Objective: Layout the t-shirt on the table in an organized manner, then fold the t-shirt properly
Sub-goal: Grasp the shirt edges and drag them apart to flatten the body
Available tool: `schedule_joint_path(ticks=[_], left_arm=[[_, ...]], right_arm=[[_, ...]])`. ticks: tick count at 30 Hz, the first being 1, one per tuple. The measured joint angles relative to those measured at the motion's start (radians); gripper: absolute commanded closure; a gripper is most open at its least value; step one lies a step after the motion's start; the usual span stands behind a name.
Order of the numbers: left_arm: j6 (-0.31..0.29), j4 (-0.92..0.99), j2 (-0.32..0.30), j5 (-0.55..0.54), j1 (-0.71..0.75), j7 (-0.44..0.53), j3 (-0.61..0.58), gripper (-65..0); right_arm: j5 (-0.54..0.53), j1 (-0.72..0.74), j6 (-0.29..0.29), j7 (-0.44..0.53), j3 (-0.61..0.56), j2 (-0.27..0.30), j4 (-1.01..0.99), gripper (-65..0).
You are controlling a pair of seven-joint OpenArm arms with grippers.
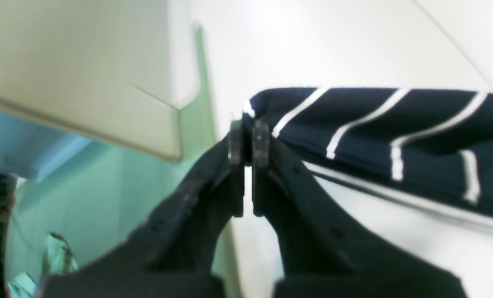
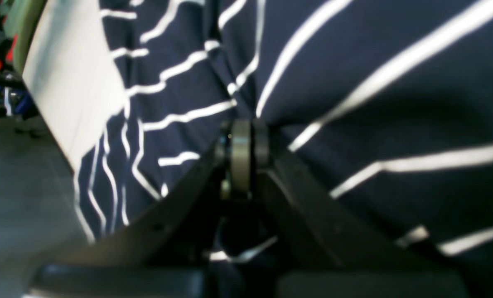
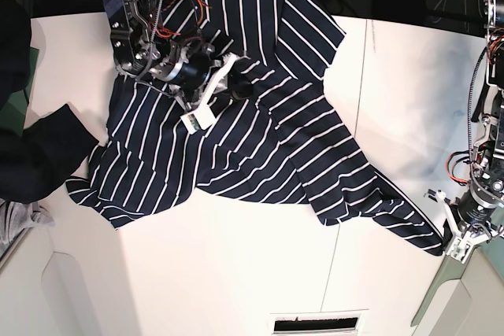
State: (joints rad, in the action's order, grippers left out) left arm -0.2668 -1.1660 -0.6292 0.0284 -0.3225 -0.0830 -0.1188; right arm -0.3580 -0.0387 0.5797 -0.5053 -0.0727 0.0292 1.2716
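Closest to the left wrist camera, the left gripper (image 1: 248, 140) has its dark fingers pressed together, pinching the very tip of the t-shirt (image 1: 387, 136) at a corner that reaches the table (image 1: 333, 41) edge. In the right wrist view, the right gripper (image 2: 242, 145) is likewise clamped tight, its fingers buried in a bunched fold of navy striped fabric.

From the base view, the t-shirt (image 3: 236, 147) lies crumpled and skewed across the white table (image 3: 236, 273), one corner stretched out to the left gripper (image 3: 465, 243), the right gripper (image 3: 228, 84) gripping near its upper middle. A plain dark garment (image 3: 35, 155) sits at the table's edge.

The layout step appears to be in hand: both grips look set. Next would likely be lifting and drawing the arms apart to spread the fabric flat.
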Motion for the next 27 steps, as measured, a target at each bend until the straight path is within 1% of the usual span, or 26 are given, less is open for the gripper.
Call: schedule_joint_path(ticks=[2, 5, 9, 11, 13, 14, 16, 18, 19, 20, 21, 22, 23, 24, 25, 26, 27], left_arm=[[-0.006, -0.073, -0.037, -0.003, 0.009, -0.009, -0.003, 0.0], [-0.011, -0.178, -0.079, -0.005, 0.005, -0.051, -0.003, 0.0], [-0.011, -0.295, -0.122, -0.013, 0.003, -0.056, -0.005, 0.0], [0.002, -0.336, -0.143, -0.013, 0.003, -0.059, -0.005, 0.0], [0.024, -0.354, -0.151, -0.016, 0.002, -0.06, -0.005, 0.0], [0.036, -0.354, -0.15, -0.018, 0.001, -0.085, -0.005, 0.0], [0.046, -0.354, -0.144, -0.039, 0.003, -0.206, -0.005, 0.0], [0.05, -0.354, -0.143, -0.108, 0.012, -0.334, -0.005, 0.0], [0.043, -0.353, -0.144, -0.146, 0.023, -0.375, -0.005, 0.0], [-0.017, -0.353, -0.146, -0.174, 0.038, -0.395, -0.003, 0.0], [-0.098, -0.353, -0.151, -0.218, 0.06, -0.404, -0.002, 0.0], [-0.143, -0.354, -0.152, -0.265, 0.088, -0.402, -0.002, 0.0], [-0.164, -0.354, -0.145, -0.286, 0.12, -0.399, -0.002, -3.5], [-0.166, -0.354, -0.137, -0.288, 0.152, -0.402, -0.005, -9.8], [-0.164, -0.352, -0.13, -0.285, 0.184, -0.407, -0.007, -15.9], [-0.169, -0.352, -0.127, -0.284, 0.211, -0.41, -0.009, -21.5], [-0.169, -0.352, -0.127, -0.284, 0.232, -0.409, -0.009, -25.1]], right_arm=[[-0.008, -0.033, 0.0, -0.011, 0.0, 0.021, 0.048, 0.0], [-0.012, -0.065, 0.0, -0.039, -0.001, 0.037, 0.111, 0.0], [-0.009, -0.101, -0.003, -0.077, 0.0, 0.04, 0.189, 0.0], [-0.009, -0.115, -0.003, -0.082, 0.0, 0.04, 0.211, 0.0], [-0.008, -0.117, -0.003, -0.082, -0.001, 0.042, 0.215, 0.0], [-0.009, -0.117, -0.003, -0.082, -0.001, 0.042, 0.215, 0.0], [-0.008, -0.117, -0.003, -0.082, -0.001, 0.042, 0.215, 0.0], [-0.013, -0.119, -0.003, -0.082, -0.001, 0.043, 0.215, 0.0], [-0.019, -0.124, -0.003, -0.083, -0.001, 0.043, 0.215, 0.0], [-0.019, -0.127, -0.003, -0.084, -0.001, 0.043, 0.215, -2.0], [-0.02, -0.131, -0.003, -0.091, -0.001, 0.043, 0.215, -8.8], [-0.027, -0.131, -0.003, -0.09, -0.001, 0.043, 0.214, -15.6], [-0.031, -0.13, -0.003, -0.085, -0.001, 0.043, 0.214, -21.3], [-0.031, -0.13, -0.003, -0.06, -0.001, 0.043, 0.215, -25.3], [-0.033, -0.127, -0.004, -0.044, -0.001, 0.043, 0.224, -27.5], [-0.031, -0.124, -0.004, -0.033, 0.001, 0.044, 0.241, -28.0], [-0.033, -0.119, -0.004, -0.019, 0.006, 0.045, 0.262, -28.0]])
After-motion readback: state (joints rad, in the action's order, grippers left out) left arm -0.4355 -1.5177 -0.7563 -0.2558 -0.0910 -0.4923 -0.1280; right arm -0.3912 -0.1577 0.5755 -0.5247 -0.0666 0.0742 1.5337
